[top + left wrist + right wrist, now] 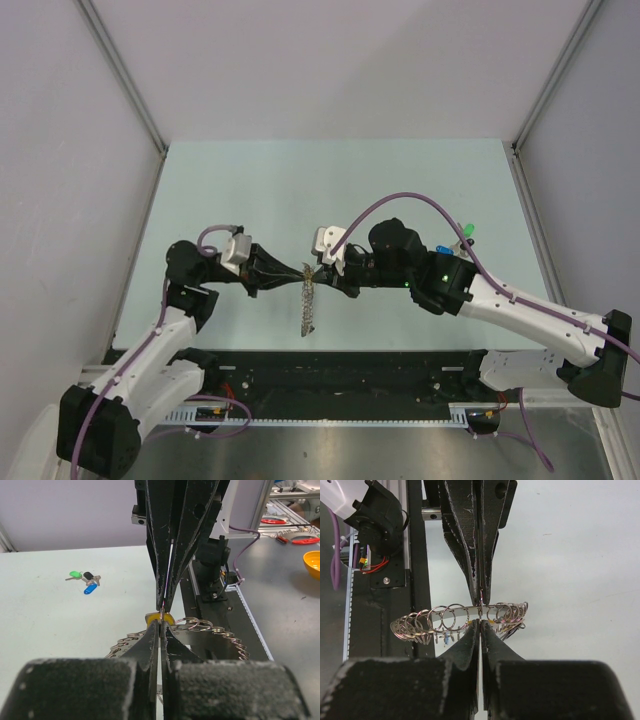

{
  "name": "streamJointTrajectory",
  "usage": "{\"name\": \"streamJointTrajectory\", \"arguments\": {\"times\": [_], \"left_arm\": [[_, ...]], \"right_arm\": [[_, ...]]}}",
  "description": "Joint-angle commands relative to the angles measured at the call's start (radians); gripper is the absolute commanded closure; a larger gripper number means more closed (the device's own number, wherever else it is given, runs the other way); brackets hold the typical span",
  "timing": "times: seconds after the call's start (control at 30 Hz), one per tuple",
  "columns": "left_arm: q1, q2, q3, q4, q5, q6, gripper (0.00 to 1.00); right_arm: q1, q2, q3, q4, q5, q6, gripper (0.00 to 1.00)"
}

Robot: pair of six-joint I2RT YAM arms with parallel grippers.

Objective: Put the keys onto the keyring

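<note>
The keyring [307, 308] is a curved grey metal band strung with several small wire rings [435, 620], and it hangs edge-on between the two arms above the table. My left gripper [305, 268] is shut on the keyring's top edge [481, 601]. My right gripper [319, 268] meets it tip to tip, shut on a yellow-capped key [152, 618] pressed against the keyring. A green key [75, 574], a black key [88, 575] and a blue key [90, 588] lie together on the table, to the right in the top view [455, 240].
A black rail [350, 370] with cables runs along the table's near edge under the keyring. Beyond the table, in the left wrist view, sit an orange bowl [312, 562] and red-handled tools [305, 540]. Metal frame posts [120, 70] stand at the back corners.
</note>
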Motion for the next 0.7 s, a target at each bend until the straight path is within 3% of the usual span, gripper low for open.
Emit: {"name": "streamJointTrajectory", "arguments": {"times": [0.0,0.33,0.67], "left_arm": [[-0.018,-0.018,0.045,-0.046,-0.005,0.051,1.00],[-0.035,-0.027,0.098,-0.271,-0.051,0.193,1.00],[-0.052,-0.022,0.128,-0.376,-0.077,0.255,1.00]], "right_arm": [[0.006,0.004,0.053,0.078,-0.006,0.004,1.00],[0.008,0.006,0.066,0.067,-0.004,-0.006,1.00],[0.008,0.015,0.075,0.055,-0.002,-0.016,1.00]]}}
